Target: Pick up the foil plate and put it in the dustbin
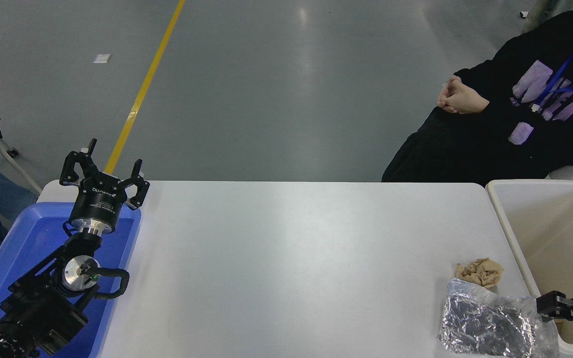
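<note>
Foil plate (495,325) lies touching the paper ball (479,272); a careless grab may drag both. Right claw (551,306) beside the dustbin (510,238): grip unclear. Left claw (102,171) parked, spread.

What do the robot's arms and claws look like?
Both are black. The left arm has a round black wrist with a silver ring, small white lettering, a looping black cable and a tiny green light. Its left gripper has jointed black fingers like claws. Only a little of the right gripper shows at the picture's edge: blocky and black.
</note>
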Controlling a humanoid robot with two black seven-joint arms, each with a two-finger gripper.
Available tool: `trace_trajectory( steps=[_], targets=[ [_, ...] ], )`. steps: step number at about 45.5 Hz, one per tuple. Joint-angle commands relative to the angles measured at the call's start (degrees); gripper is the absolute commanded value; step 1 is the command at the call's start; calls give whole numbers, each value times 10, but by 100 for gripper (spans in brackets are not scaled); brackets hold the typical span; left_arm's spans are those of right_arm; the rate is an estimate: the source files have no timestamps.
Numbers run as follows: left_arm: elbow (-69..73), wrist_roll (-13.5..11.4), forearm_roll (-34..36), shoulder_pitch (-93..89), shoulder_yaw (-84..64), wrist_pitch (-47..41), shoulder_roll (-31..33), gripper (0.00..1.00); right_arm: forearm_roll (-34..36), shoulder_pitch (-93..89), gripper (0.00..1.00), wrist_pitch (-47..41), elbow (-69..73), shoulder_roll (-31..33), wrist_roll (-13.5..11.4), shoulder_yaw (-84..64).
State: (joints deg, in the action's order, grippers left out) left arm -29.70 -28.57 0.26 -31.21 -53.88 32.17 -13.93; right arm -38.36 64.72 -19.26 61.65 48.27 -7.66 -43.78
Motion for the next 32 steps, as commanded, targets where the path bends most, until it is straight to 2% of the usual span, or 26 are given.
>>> trace_trajectory(
  steps=[1, 22, 26, 32],
  targets=[
    [0, 0, 0, 0, 0, 0, 0, 98, 4, -27, 98, 20, -9, -9, 0, 7],
    [0, 0, 0, 0, 0, 0, 0, 98, 5, -47, 98, 27, -7, -29, 0, 46],
    [0, 0, 0, 0, 0, 0, 0, 98, 5, -56, 93, 28, -7, -40, -1, 51],
    [0, 0, 0, 0, 0, 0, 0, 98, 6, -65, 76, 29, -8, -42, -1, 55]
  ],
)
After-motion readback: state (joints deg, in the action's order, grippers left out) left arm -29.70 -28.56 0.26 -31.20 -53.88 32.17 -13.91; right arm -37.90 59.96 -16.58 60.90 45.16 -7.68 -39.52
